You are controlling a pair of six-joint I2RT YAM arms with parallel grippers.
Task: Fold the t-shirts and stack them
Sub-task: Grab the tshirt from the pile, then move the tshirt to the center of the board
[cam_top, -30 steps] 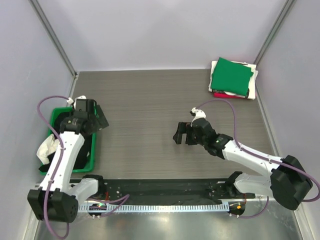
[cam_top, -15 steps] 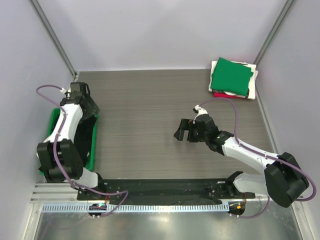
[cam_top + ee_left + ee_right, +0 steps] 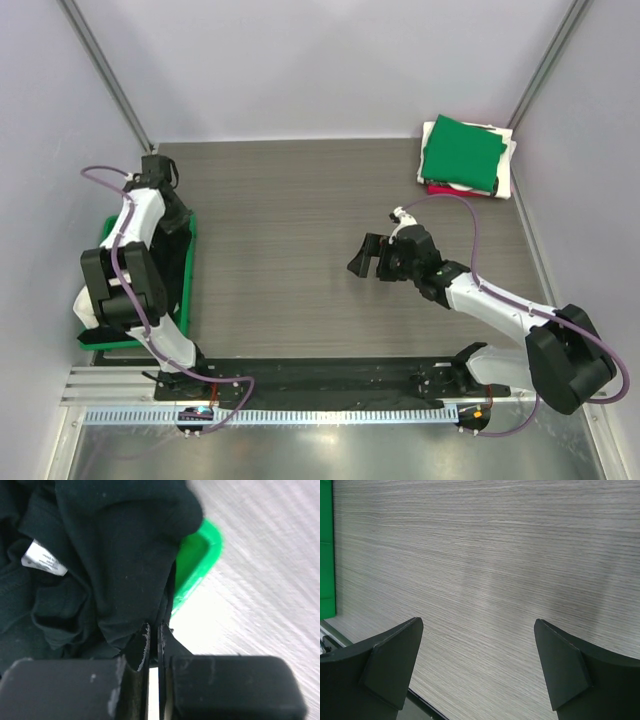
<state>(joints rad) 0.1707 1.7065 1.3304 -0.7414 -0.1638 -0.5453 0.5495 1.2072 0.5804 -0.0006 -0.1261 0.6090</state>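
A crumpled black t-shirt [image 3: 115,555] with a white label [image 3: 44,559] fills the green tray [image 3: 200,555] at the table's left edge [image 3: 189,285]. My left gripper [image 3: 154,630] is down at the tray's far right corner [image 3: 168,213], its jaws shut on a fold of the black cloth. A white t-shirt [image 3: 86,300] bulges out at the tray's near left. At the back right lies a folded stack with a green t-shirt [image 3: 460,150] on top, a white one [image 3: 506,172] and a red one [image 3: 440,189] beneath. My right gripper [image 3: 362,262] hovers open over bare table [image 3: 477,621].
Grey walls close the table in on three sides, with metal posts [image 3: 105,75] at the back corners. A black rail [image 3: 330,375] with the arm bases runs along the near edge. The tray's green rim [image 3: 326,550] shows at the left of the right wrist view.
My left arm has swung back toward the tray's far corner and lowered, and its jaws have gone from wide open to shut on the black cloth. The right arm has barely shifted.
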